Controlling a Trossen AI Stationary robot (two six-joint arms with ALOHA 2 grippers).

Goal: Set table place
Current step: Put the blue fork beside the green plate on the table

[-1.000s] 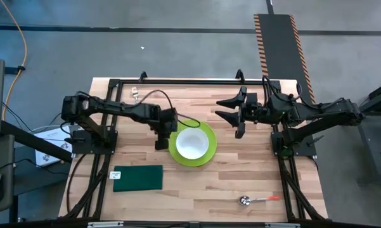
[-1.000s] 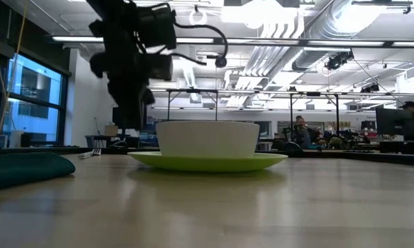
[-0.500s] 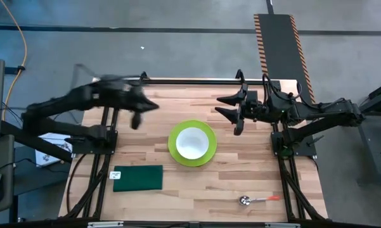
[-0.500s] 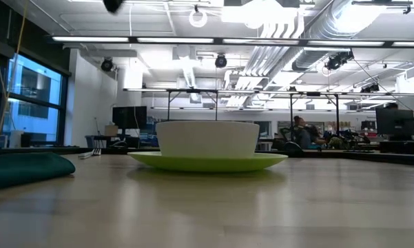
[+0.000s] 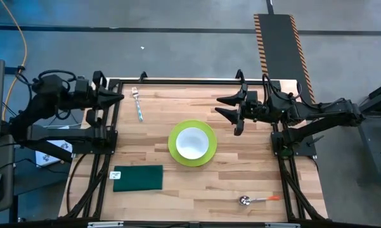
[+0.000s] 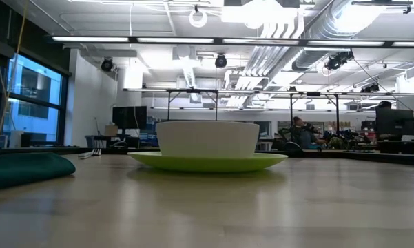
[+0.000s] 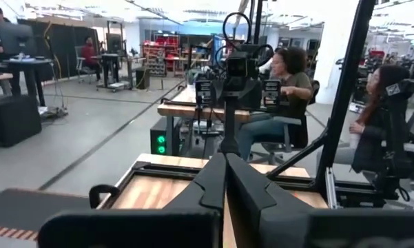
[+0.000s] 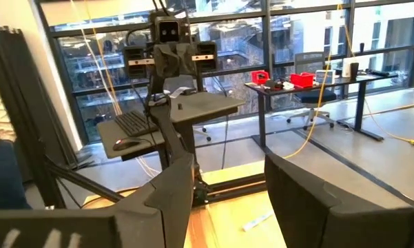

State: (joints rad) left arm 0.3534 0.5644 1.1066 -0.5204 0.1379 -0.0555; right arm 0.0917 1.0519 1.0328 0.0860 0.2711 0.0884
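Note:
A white bowl (image 5: pixel 192 143) stands in a lime green plate (image 5: pixel 175 152) at the middle of the wooden table (image 5: pixel 241 171); both show in the low view, the bowl (image 6: pixel 207 138) on the plate (image 6: pixel 262 162). My left gripper (image 5: pixel 117 98) is shut and empty, drawn back over the table's left edge near the far corner; its fingers meet in the left wrist view (image 7: pixel 225 182). My right gripper (image 5: pixel 223 107) is open and empty, above the table to the far right of the bowl, its fingers spread wide in the right wrist view (image 8: pixel 227 200).
A fork (image 5: pixel 137 103) lies on the table at the far left. A dark green cloth (image 5: pixel 137 178) lies near the front left. A spoon with an orange handle (image 5: pixel 257 200) lies at the front right. Black frame bars run along the table's edges.
My left gripper has gone up from beside the bowl's left side and swung back toward the table's left edge and far corner. The bowl and plate have stayed in place.

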